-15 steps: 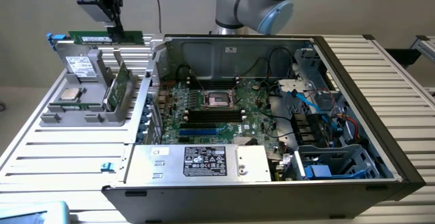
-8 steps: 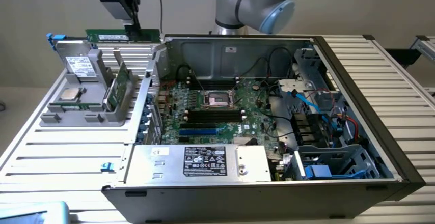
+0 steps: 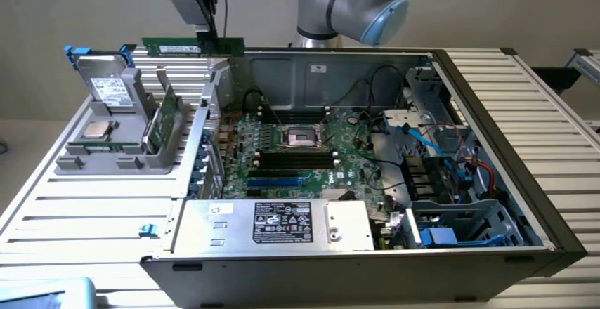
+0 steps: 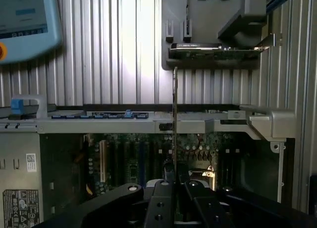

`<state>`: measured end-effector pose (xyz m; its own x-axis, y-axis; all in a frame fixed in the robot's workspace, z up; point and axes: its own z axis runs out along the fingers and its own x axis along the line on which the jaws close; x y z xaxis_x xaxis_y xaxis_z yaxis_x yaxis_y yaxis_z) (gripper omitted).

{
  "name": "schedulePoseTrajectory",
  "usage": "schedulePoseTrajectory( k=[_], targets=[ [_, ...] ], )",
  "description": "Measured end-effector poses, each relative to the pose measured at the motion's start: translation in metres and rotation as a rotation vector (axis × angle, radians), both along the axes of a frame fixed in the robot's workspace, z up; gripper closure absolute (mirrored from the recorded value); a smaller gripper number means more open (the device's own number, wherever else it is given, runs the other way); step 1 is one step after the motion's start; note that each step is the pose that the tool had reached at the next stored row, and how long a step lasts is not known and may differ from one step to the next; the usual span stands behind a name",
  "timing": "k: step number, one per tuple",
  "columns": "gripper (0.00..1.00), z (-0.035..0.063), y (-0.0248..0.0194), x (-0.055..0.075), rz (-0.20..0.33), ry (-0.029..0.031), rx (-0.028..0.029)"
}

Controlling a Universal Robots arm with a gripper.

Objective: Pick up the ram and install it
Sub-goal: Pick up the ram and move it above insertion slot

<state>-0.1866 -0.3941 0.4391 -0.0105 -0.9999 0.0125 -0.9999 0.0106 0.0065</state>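
Holds the ram (image 3: 178, 46) in the gripper (image 3: 206, 34), clenched tight on the stick's upper edge toward one end. Has it level and on edge, up in the air at the exterior view's left, over the far corner of the open case (image 3: 375, 277) and near the far end of the tray (image 3: 112, 163). Touches nothing else with it: well above the motherboard (image 3: 352, 154), in none of the slots (image 3: 295, 159). Reaches there with the arm (image 3: 352, 3) from behind the case's back wall.

Through the wrist camera, looks straight along the ram (image 4: 175, 114), edge-on, a thin line running out from between the gripper (image 4: 175, 174) fingers (image 4: 161, 198), across the case rim and on toward the tray (image 4: 198, 20). Shows the near part over the motherboard (image 4: 129, 159), the far tip over the slatted table (image 4: 109, 50).

On the tray, a green card (image 3: 164, 123) standing on edge and a square silver chip (image 3: 94, 130) lying flat. Inside the case, a bare socket (image 3: 302, 137) mid-board, with the black and blue slots just in front of it and the PSU (image 3: 272, 221) along the front wall. Out past the PSU end of the case in the wrist view, a pale blue pendant (image 4: 25, 20)
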Motion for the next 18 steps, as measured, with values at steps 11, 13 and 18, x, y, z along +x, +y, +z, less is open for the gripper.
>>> schedulePoseTrajectory(
  k=[11, 13, 18],
  targets=[
    [0.87, 0.0011, 0.0, 0.05, 0.0, 0.0002, 0.0],
    [0.87, 0.0011, 0.0, 0.059, 0.0, 0.0002, -0.0002],
    [0.87, 0.0011, 0.0, 0.082, 0.0, 0.0003, -0.0027]
  ],
)
